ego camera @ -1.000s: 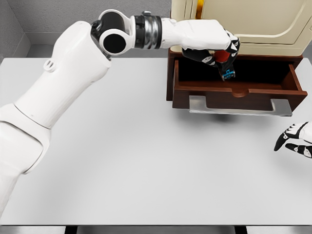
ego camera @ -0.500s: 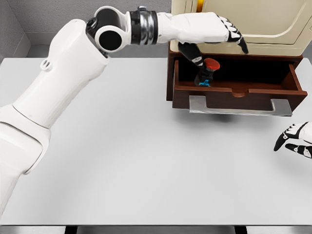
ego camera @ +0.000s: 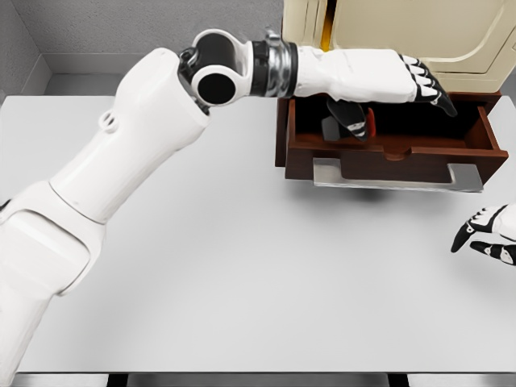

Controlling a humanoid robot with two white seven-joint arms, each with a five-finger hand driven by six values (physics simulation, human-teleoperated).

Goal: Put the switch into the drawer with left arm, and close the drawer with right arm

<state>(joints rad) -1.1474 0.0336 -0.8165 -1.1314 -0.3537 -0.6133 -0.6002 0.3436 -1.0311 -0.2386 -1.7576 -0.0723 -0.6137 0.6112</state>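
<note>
While the wide pale-grey bench lies bare in front of me, the big white left arm reaches across it from the lower left, its forearm stretched flat over the open dark-brown wooden drawer. That drawer juts from under a cream-coloured cabinet and carries a silver bar handle along its front. The left hand hovers above the drawer's right half with its fingers spread and straight — holding nothing. Below the forearm, inside the drawer near its left end, sits the small switch with a red cap and dark body, partly hidden by the thumb, so I cannot tell exactly how it lies. The right hand waits at the bench's right edge, fingers loosely curled and empty.

The drop looks done, so to my eye the job now is a clean withdrawal: lift the hand straight up and back, clear of the drawer walls and the cabinet face, before the right hand comes to push the drawer front.

Half a second ago the fingers were just parting, with the switch standing near the front wall; now the hand has swung further right and opened fully, and the switch has settled deeper inside. The right hand has not moved.
</note>
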